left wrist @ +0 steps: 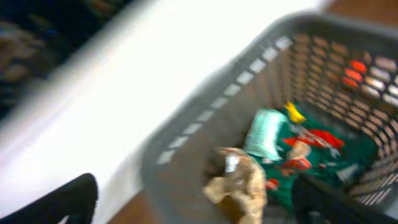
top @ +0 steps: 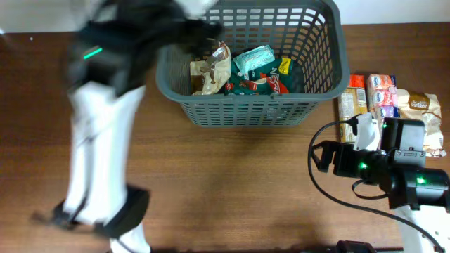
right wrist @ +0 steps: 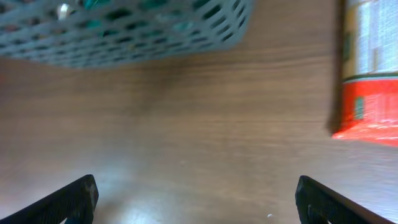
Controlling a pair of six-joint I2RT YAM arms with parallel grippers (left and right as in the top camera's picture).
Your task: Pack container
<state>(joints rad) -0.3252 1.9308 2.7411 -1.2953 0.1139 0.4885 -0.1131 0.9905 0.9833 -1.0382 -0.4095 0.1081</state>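
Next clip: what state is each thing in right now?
container: upright, partly filled
snack packs inside: lying loose on its floor
left pincer: open, empty, over the container
right pincer: open, empty, over the table
packs outside: lying beside container, unpacked

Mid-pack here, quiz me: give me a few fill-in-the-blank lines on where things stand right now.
The right gripper hangs over the table, jaws ___. Inside the container, the small wrapper beside the mint-green pack is ___. The unpacked snack packs lie on the table to the container's ___ in the overhead view.
Missing words: open; yellow; right.
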